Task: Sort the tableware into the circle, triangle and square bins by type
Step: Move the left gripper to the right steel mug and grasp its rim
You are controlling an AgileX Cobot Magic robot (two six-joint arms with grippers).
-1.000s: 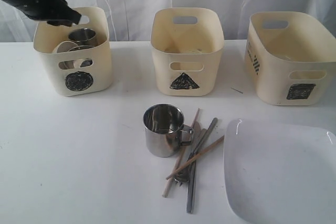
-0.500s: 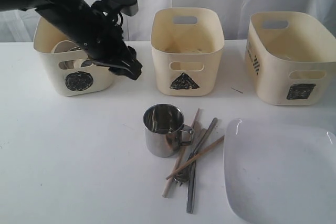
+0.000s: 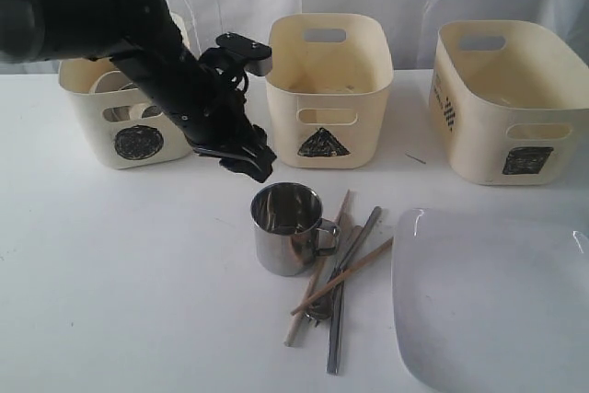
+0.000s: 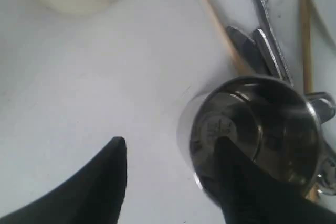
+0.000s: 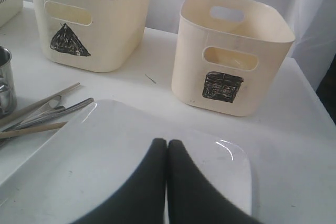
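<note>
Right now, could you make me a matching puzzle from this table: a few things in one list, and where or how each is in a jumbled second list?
Things:
1. steel mug
2. white plate
3. circle bin
4. right end effector

States:
A. shut
B. holds a small white bowl
C. upright, beside the chopsticks
D. lying flat in front of the square bin

Pairs: 1-C, 2-D, 3-B, 4-A

Bright, even light, soft shadows, glare on the plate (image 5: 105, 150), left wrist view blurred close up
</note>
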